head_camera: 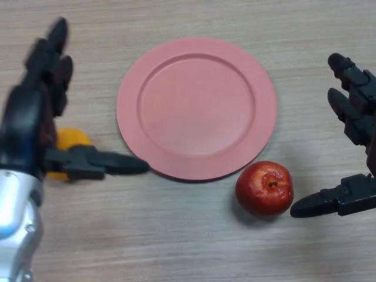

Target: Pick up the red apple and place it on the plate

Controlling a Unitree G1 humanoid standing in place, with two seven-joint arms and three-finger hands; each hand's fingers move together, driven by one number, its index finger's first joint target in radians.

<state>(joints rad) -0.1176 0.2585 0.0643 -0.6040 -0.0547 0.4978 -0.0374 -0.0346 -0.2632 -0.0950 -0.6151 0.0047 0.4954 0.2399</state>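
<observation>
Closing the wide-spread right hand (pixel 358 147) cleanly means sliding it inward until the red apple (pixel 264 189), just beside its thumb, sits between thumb and fingers.

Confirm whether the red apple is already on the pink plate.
No, the shiny red apple sits on the wooden table just off the round pink plate's lower right rim.

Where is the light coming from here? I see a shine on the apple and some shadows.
Head view: the red apple has small highlights on top and a soft shadow to its lower left, so light seems overhead, slightly from the right; the pink plate shows a thin shadow along its near rim, no glare.
</observation>
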